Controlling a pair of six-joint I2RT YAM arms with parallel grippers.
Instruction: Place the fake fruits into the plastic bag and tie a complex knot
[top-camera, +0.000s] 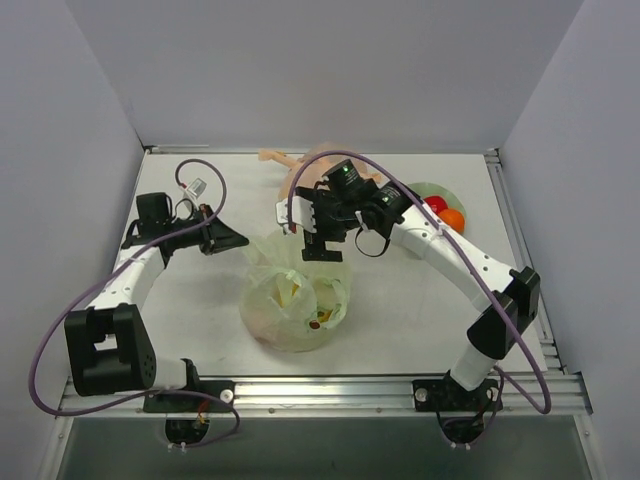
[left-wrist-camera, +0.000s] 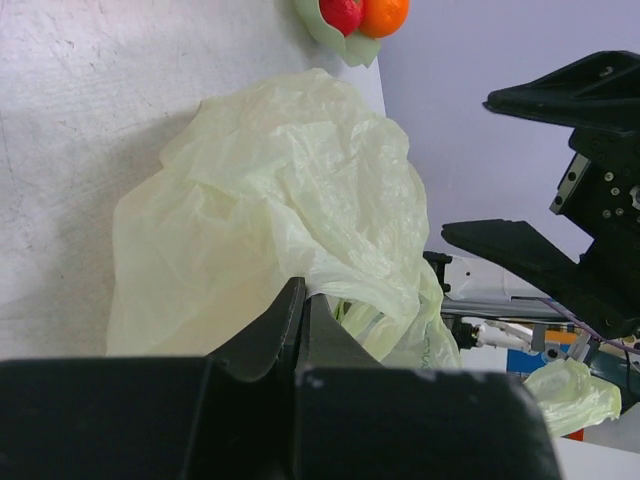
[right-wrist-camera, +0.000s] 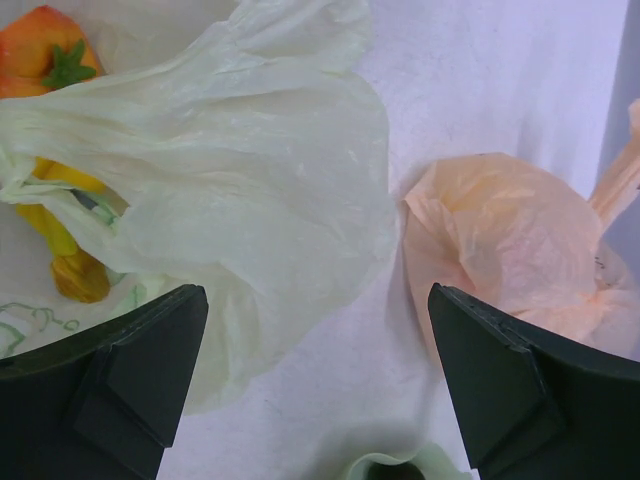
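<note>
The pale green plastic bag sits in the middle of the table with its mouth up. Yellow bananas and an orange fruit with a green calyx show inside it. My left gripper is shut, and the bag's left edge runs into its fingertips. My right gripper is open and empty, hovering over the bag's far side. A red fruit and an orange fruit lie in the green dish at the right.
A knotted peach-orange bag lies just behind the green bag and shows right of my right fingers. The wavy green dish stands at the back right, and its rim is under the right arm. Walls close three sides.
</note>
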